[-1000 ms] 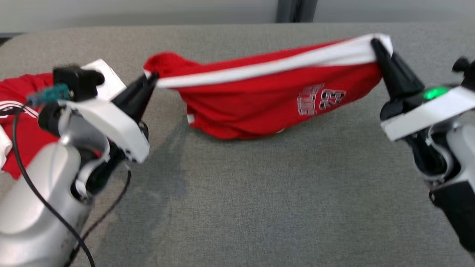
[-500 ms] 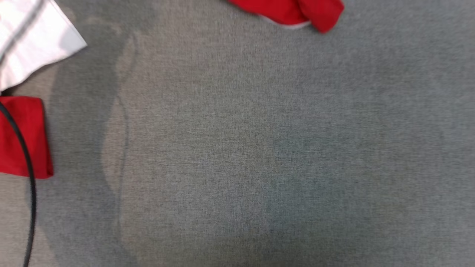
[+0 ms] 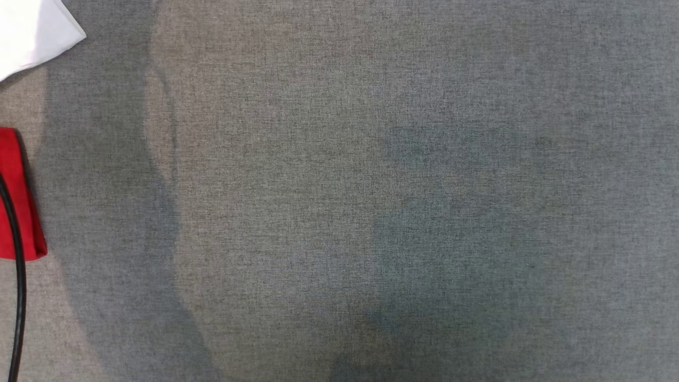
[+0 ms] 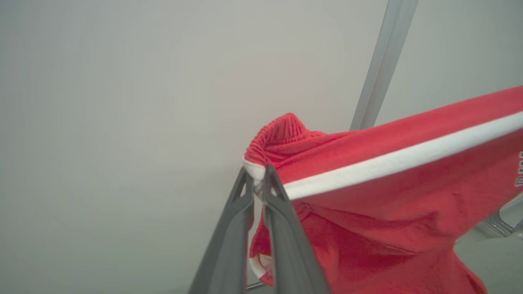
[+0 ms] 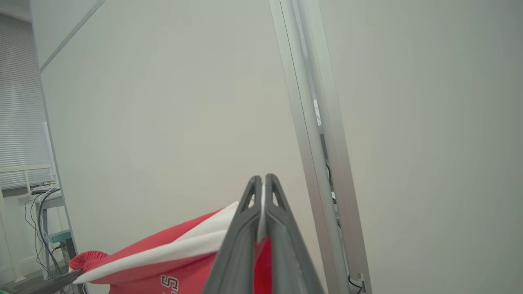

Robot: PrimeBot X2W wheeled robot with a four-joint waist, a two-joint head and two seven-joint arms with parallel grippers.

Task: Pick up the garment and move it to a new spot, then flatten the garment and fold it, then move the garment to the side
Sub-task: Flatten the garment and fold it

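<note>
Red garment (image 4: 388, 212) with a white stripe hangs stretched before a pale wall (image 4: 122, 102). Left gripper (image 4: 258, 174) fingers clamped on its ribbed, white-edged corner; right gripper (image 5: 262, 182) fingers closed on the other end. Head view: grey fabric surface (image 3: 339, 159), black cable (image 3: 18, 297) at left edge.

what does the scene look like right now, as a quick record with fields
garment: red, white stripe, printed lettering; held up, spread between both grippers
left gripper: shut on the garment's ribbed end
right gripper: shut on the garment's other end, at the white stripe
surface: grey fabric, seen from the head
other items: white cloth and red cloth at the surface's left edge; black cable crossing the red cloth
</note>
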